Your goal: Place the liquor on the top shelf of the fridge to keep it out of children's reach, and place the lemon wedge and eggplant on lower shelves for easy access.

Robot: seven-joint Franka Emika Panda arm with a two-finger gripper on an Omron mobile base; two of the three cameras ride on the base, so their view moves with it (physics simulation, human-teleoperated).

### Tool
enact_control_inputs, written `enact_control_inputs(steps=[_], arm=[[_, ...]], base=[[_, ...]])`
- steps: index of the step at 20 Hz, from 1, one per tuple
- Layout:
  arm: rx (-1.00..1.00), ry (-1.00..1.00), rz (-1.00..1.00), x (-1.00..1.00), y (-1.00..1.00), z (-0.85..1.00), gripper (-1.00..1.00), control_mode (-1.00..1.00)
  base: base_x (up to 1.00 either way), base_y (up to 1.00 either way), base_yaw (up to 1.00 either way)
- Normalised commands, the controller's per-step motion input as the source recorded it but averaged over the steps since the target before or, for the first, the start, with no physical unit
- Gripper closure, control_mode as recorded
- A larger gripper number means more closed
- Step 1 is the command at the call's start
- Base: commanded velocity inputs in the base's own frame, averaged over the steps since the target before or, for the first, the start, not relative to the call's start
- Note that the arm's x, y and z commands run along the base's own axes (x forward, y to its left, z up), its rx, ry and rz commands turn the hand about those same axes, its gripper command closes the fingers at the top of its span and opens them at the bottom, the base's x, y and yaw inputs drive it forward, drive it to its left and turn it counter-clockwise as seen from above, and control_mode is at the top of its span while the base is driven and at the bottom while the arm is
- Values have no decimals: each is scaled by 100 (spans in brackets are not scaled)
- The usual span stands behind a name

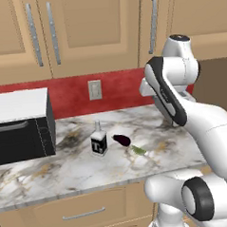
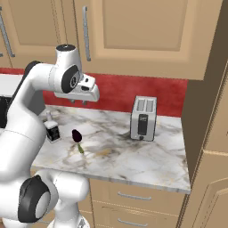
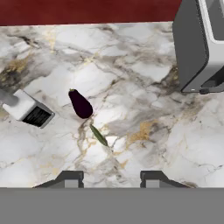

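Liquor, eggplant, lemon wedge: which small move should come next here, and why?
Probably lower the tool toward the liquor. All three items lie untouched on the counter, the tool hangs above them, holding nothing, beside the eggplant and lemon wedge.

Shiny stone, wood and metal

The counter [image 1: 66, 170] looks like smooth, shiny marble with grey and gold veins. The cupboards [image 1: 86, 26] are matt tan wood with metal handles. The toaster [image 2: 143, 118] is smooth silver metal. The eggplant [image 3: 80, 104] is glossy. The bottle [image 1: 98, 140] seems to be clear glass. The microwave [image 1: 21, 126] may be dark plastic.
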Motion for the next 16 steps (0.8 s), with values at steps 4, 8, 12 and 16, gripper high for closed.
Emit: enact_control_inputs(steps=[4, 8, 12, 16], arm=[[0, 0, 1, -1, 0, -11, -100, -100], [0, 0, 7, -24, 0, -35, -100, -100], [0, 1, 7, -39, 3, -52, -100, -100], [0, 6, 9, -42, 8, -57, -100, -100]], base=[[0, 0, 0], [0, 0, 0], [0, 0, 0], [0, 0, 0]])
